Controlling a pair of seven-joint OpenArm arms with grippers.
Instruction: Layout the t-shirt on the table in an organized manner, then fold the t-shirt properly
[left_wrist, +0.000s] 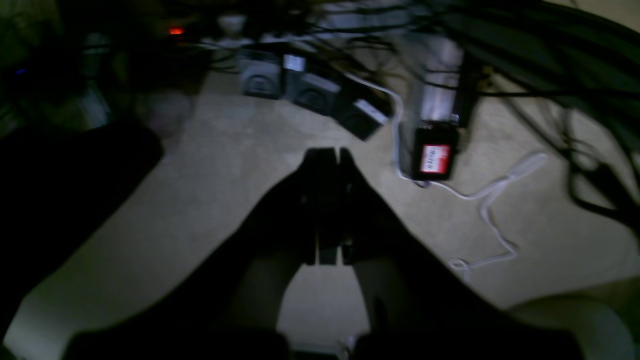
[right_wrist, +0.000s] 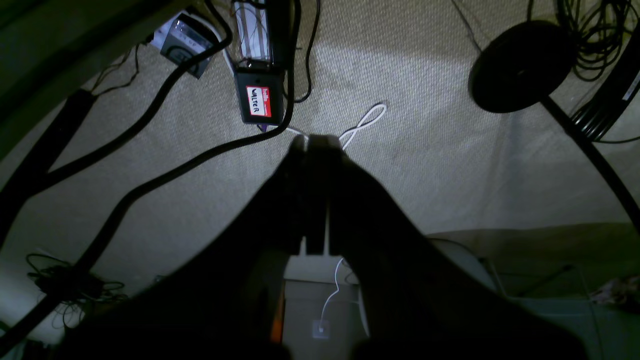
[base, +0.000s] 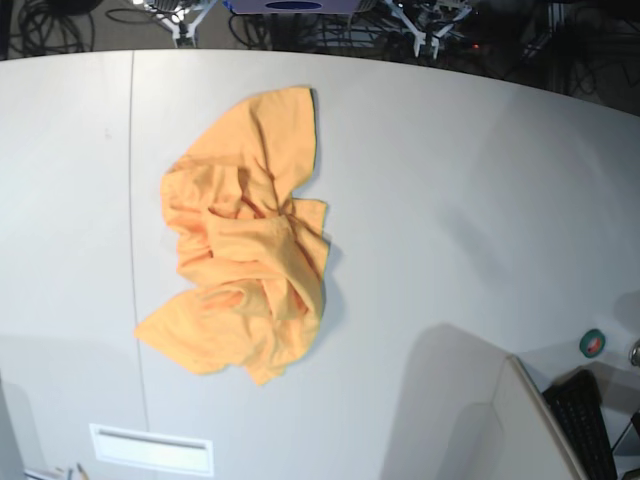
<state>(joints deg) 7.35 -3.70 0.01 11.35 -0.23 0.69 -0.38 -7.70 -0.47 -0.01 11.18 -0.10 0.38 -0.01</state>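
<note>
**Crumpled shirt, both arms away**

White table (base: 450, 200) fills the base view; the orange t-shirt (base: 245, 240) lies bunched on it, just right of the dark seam line (base: 133, 200). Left gripper (left_wrist: 330, 155) and right gripper (right_wrist: 317, 142) are clenched on nothing, above carpeted floor.

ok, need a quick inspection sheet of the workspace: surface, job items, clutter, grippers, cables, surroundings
Surface: white table, thin dark seam line running down its left part.
Job's things: orange t-shirt lies crumpled in a heap on the table, not spread, no print showing.
Clutter: white rectangular label near the front edge; a keyboard and a tape roll at lower right, on the table.
Grippers: left gripper shut, holding nothing; right gripper shut, holding nothing. Both face the floor, away from the shirt.
Cables: black cables and a white cable loose on the carpet.
Surroundings: carpet floor, a labelled black box, a round black stand base.
</note>
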